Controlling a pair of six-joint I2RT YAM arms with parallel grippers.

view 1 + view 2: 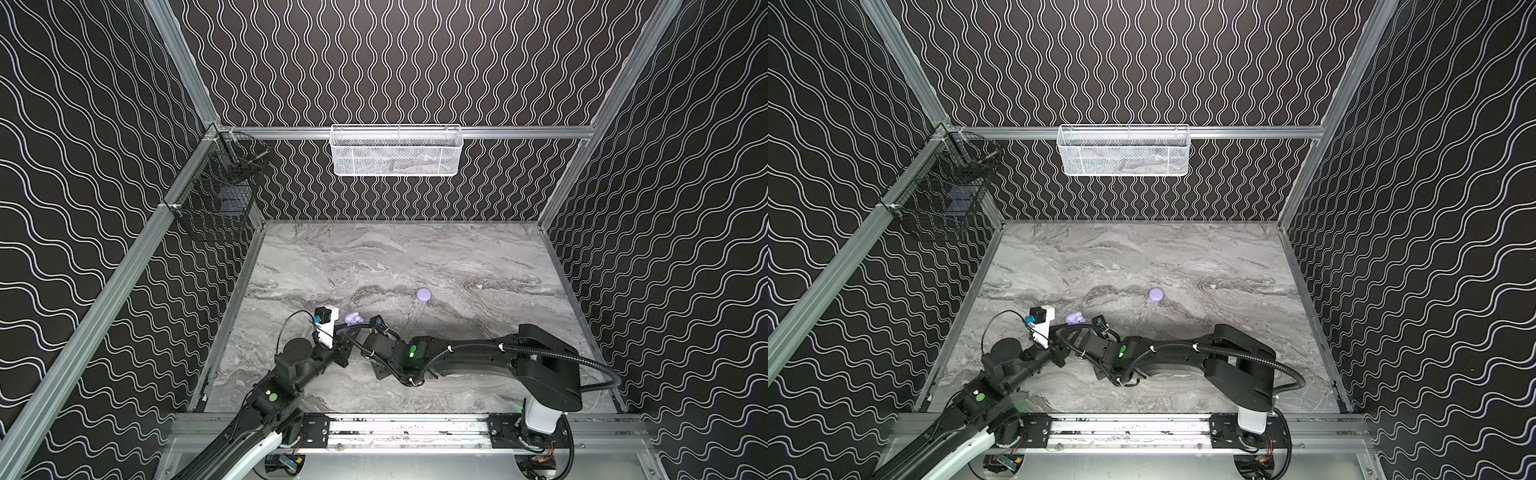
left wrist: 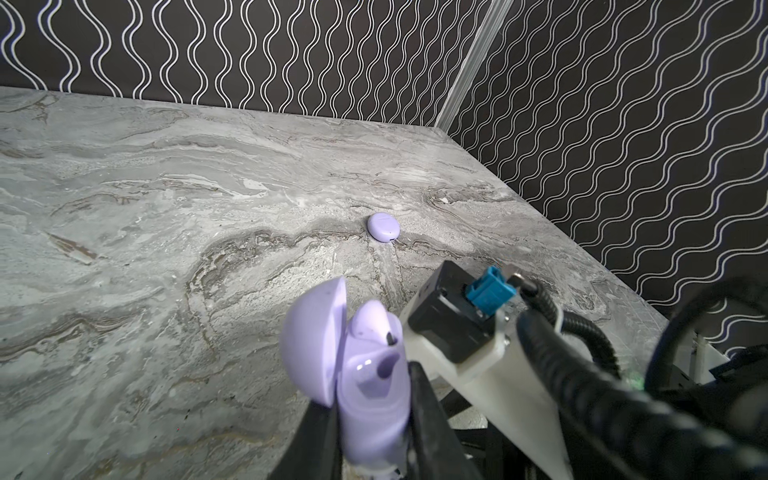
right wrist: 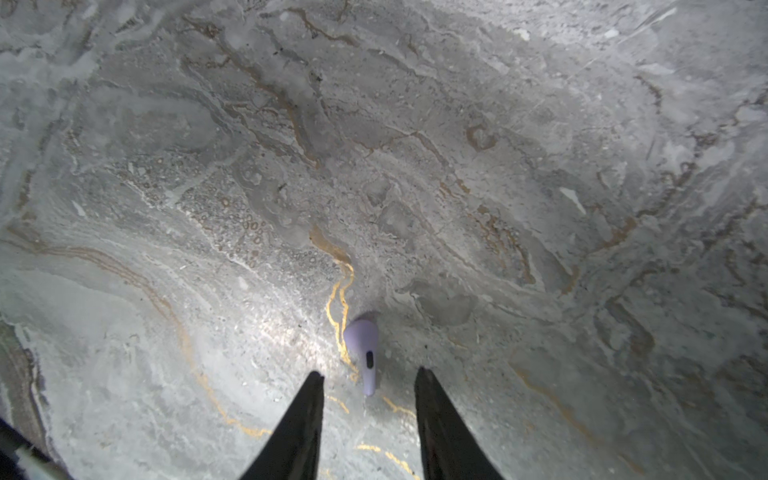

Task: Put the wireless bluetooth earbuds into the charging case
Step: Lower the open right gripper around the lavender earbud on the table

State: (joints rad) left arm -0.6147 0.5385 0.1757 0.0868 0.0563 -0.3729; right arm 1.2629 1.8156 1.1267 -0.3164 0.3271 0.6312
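Pinching the open lavender charging case [image 2: 311, 340] between its jaws, the left gripper [image 2: 370, 415] holds it with lid tipped back and one seated earbud [image 2: 374, 320] in a socket. The right gripper [image 3: 369, 372] stands spread over a loose earbud [image 3: 360, 336] lying on the marble table [image 3: 540, 166], stem between the tips, touching neither. A closed round case [image 1: 424, 294] sits well apart, farther back.

Both top views look steeply down from high in front onto the same grey marbled counter [image 1: 374, 257]. The left wrist camera looks low across it toward a patterned wall corner [image 2: 446, 116]; the right wrist camera faces it close, downward.
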